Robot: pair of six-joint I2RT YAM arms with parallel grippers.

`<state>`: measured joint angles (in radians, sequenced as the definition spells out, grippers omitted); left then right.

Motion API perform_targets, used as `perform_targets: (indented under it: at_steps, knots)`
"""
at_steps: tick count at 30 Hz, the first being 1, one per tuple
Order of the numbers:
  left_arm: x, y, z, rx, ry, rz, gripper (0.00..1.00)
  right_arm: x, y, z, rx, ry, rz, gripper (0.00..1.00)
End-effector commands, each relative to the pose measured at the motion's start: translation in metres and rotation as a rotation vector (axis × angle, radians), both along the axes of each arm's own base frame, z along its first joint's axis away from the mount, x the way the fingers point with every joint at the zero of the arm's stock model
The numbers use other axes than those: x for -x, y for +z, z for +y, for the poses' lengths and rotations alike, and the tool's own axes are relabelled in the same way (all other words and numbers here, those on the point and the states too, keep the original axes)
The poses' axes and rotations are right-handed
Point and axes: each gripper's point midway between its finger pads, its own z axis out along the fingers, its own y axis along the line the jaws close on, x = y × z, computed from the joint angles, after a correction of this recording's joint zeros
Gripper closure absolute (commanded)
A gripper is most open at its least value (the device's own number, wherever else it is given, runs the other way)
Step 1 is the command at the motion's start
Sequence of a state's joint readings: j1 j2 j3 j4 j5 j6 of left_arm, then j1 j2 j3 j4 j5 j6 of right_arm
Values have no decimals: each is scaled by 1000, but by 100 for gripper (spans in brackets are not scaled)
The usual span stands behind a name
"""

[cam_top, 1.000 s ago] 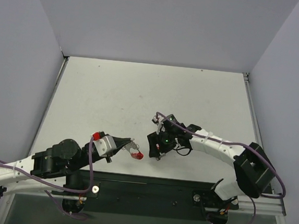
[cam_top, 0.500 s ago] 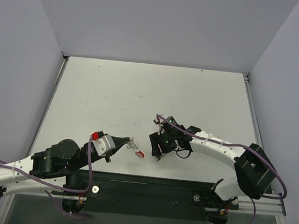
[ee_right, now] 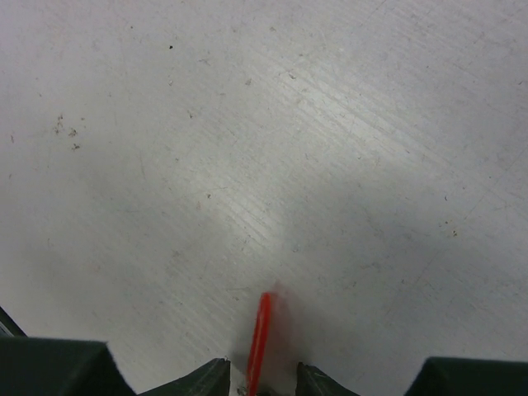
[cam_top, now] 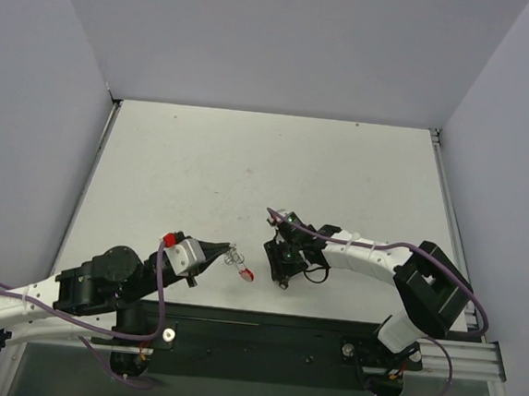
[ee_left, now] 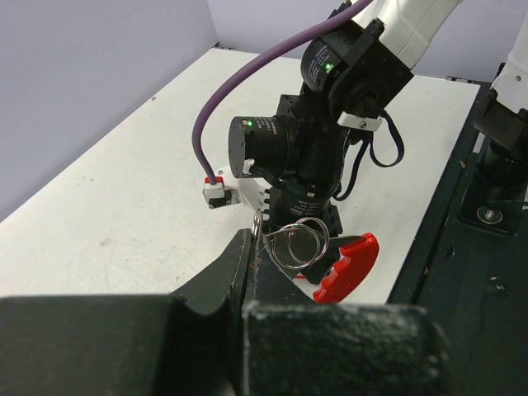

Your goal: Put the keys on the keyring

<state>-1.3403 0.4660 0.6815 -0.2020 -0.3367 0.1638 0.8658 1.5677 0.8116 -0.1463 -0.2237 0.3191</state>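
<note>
One red key (ee_right: 261, 334) stands edge-on, centred within the right tool (ee_right: 263, 373).

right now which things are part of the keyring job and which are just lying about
Job: red curved carabiner clip with silver wire rings, in the left jaws; tiny thin red tag between the right jaws.
Not the job: white tabletop, black base rail, purple arm cables.

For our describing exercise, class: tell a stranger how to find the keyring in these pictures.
Over the white table, find the shut left tool near the front edge. Pinched at its tip is the keyring: thin silver wire loops with a red curved clip joined on. Unlike the thin red tag between the fingers of the right tool, it is curved and carries rings.
</note>
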Motion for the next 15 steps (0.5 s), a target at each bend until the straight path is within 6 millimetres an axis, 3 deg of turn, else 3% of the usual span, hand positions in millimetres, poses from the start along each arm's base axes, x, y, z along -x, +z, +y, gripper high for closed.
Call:
perform_targets:
  at_steps: [1,9,15]
  knots:
    - [0,23,3,68,9,-4,100,-6,5,5,11,-24,-16,65]
    - [0,25,2,68,6,-7,100,-4,9,6,14,-19,-19,72]
    - [0,23,1,60,5,-6,100,-5,32,12,-51,-3,-66,57]
